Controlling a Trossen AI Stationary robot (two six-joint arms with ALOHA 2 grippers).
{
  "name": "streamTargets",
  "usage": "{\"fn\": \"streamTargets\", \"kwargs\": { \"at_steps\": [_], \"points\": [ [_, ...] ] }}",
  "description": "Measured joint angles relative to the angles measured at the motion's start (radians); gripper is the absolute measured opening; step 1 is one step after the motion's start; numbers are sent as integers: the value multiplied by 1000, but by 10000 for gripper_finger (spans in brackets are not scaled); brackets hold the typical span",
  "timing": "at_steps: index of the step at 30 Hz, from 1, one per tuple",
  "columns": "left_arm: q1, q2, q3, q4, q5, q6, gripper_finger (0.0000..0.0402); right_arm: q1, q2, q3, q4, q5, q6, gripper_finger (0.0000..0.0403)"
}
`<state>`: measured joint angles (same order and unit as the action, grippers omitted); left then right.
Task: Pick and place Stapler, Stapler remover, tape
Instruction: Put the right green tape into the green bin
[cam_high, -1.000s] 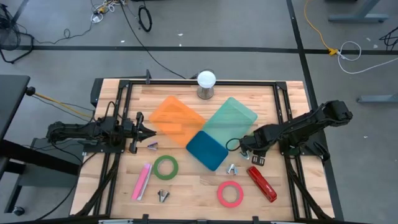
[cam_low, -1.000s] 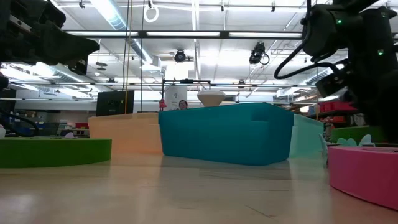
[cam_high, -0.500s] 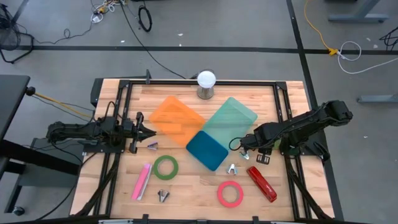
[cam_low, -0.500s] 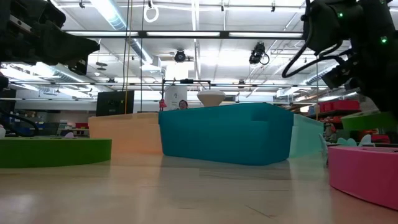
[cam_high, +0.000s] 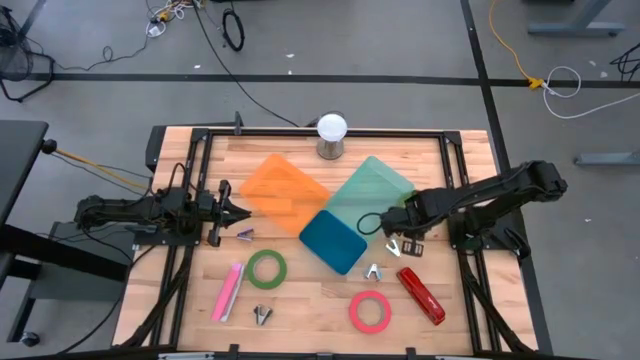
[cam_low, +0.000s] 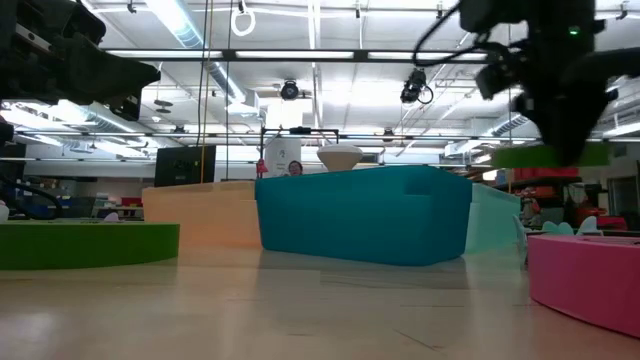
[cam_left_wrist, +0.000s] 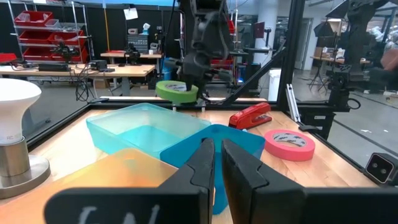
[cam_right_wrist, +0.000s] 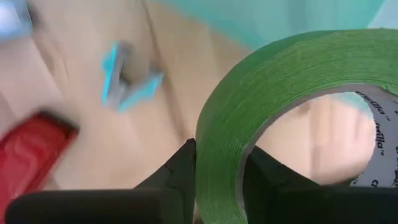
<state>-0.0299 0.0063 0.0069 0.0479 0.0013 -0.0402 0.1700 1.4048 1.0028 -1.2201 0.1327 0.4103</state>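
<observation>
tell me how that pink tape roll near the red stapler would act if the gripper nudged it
The pink tape roll lies flat on its side, so a nudge would probably slide it over the wood rather than roll it. It looks like a stiff, light ring. Set on edge, it would likely roll. The red stapler beside it might block a push that way.

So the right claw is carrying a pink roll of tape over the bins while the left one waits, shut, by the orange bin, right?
Not quite: the roll in the right claw is green tape, not pink, as the right wrist view shows. The pink roll lies on the table. The rest holds: the left claw waits, shut, by the orange bin.
</observation>
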Motion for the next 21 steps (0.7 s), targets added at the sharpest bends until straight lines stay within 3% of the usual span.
{"fn": "streamTargets", "kwargs": {
  "at_steps": [14,21],
  "points": [
    [0,0,0,0,0,0,32,-128,0,32,343,51,-155,92],
    [0,0,0,0,0,0,32,-218,0,32,471,-14,-209,92]
  ]
}}
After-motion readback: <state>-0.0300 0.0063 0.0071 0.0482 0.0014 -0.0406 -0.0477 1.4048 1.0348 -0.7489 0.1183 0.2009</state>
